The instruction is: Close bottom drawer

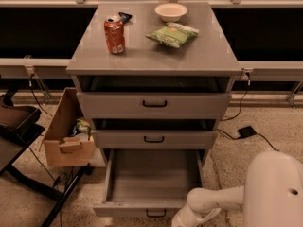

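The bottom drawer (151, 178) of the grey cabinet (154, 60) is pulled far out; its shallow grey box is empty. Its front (128, 210) with the small black bar handle (155, 213) lies at the lower edge of the camera view. My white arm (213, 203) reaches in from the lower right, its end just right of the handle at the drawer front. The gripper is below the picture's edge, out of view. The middle drawer (154, 138) and the top drawer (154, 104) stand slightly out.
On the cabinet top are a red can (114, 35), a green snack bag (172, 34) and a white bowl (171, 11). A cardboard box (66, 134) stands left of the cabinet. A dark chair base (19, 141) is at far left. A cable and plug (246, 131) lie right.
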`<state>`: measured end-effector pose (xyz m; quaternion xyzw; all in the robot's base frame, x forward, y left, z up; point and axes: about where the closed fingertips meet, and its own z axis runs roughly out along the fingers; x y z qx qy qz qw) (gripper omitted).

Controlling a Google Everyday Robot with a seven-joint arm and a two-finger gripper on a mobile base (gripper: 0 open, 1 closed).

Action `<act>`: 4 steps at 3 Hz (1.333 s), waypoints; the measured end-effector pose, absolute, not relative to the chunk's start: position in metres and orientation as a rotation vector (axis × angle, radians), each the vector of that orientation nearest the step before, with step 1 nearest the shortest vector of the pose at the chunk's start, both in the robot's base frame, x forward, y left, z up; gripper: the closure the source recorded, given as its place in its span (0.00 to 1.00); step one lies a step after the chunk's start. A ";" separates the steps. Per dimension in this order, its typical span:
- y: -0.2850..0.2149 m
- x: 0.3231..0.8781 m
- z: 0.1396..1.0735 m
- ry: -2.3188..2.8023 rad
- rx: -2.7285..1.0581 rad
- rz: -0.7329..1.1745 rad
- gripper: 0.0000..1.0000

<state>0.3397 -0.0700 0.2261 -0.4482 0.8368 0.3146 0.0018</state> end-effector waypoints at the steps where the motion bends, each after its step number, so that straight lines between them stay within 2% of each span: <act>1: -0.097 0.343 0.181 2.653 -1.385 0.980 0.00; 3: -0.125 0.344 0.135 2.704 -1.364 0.886 0.47; 4: -0.130 0.368 0.136 2.712 -1.338 0.735 0.78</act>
